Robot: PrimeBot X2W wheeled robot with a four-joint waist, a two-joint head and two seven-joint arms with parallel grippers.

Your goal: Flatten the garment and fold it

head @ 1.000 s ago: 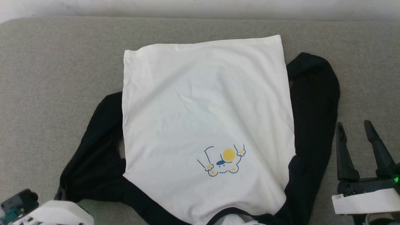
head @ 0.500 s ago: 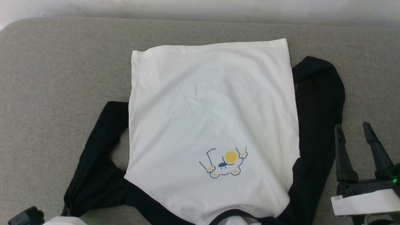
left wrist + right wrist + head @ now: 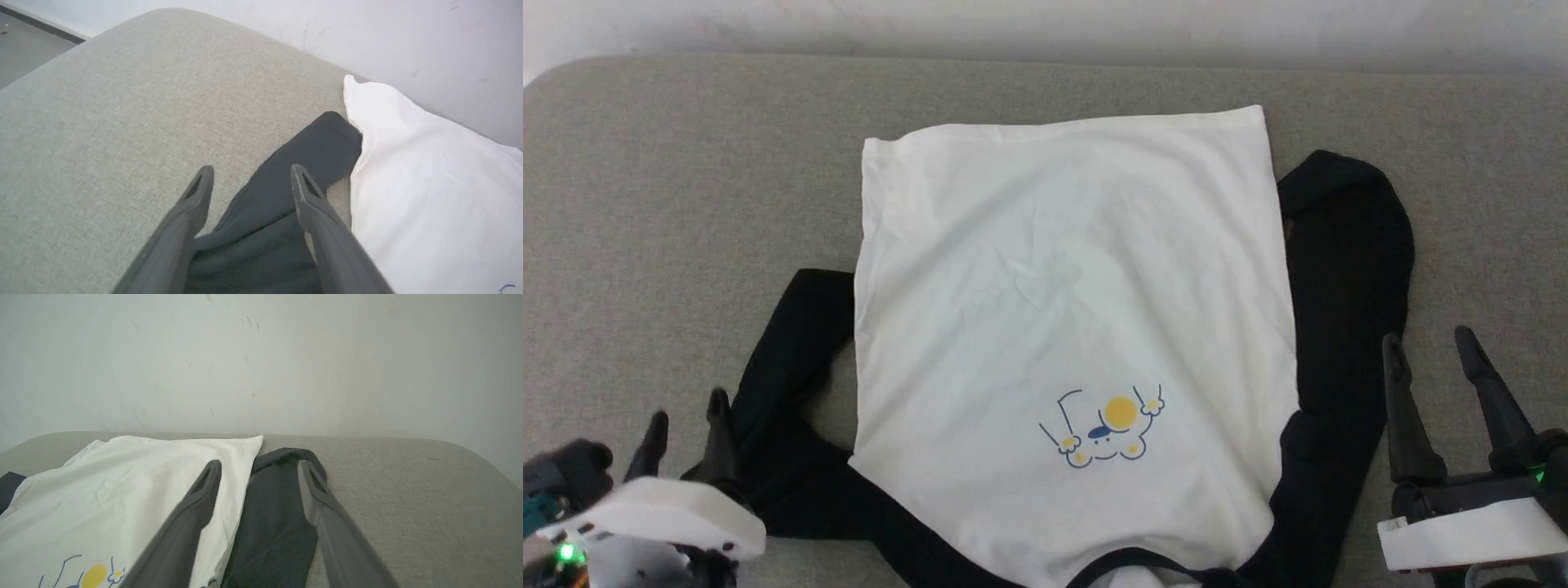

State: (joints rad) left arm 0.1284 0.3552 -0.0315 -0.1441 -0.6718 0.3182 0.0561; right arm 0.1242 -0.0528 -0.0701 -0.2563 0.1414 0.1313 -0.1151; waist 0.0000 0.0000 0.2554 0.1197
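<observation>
The garment (image 3: pixel 1070 310) lies spread on the grey cushion, print side up, its hem far from me and its black collar (image 3: pixel 1131 559) at the near edge. Its left black sleeve (image 3: pixel 792 384) bends outward and its right black sleeve (image 3: pixel 1347 269) lies along the white body. My left gripper (image 3: pixel 686 416) is open at the left sleeve's near end. In the left wrist view my left gripper (image 3: pixel 250 173) straddles the sleeve (image 3: pixel 282 179) without pinching it. My right gripper (image 3: pixel 1426 341) is open beside the right sleeve. In the right wrist view my right gripper (image 3: pixel 259 465) hovers over that sleeve (image 3: pixel 278 506).
The grey fabric cushion (image 3: pixel 670 204) has bare room on both sides of the shirt and rounded far corners. A pale wall (image 3: pixel 261 355) runs right behind its far edge. A strip of floor (image 3: pixel 24 36) shows beyond the cushion's corner.
My left gripper has come up into the head view with its fingers spread apart at the left sleeve's end. The head camera shifted slightly. The right gripper stays open.
</observation>
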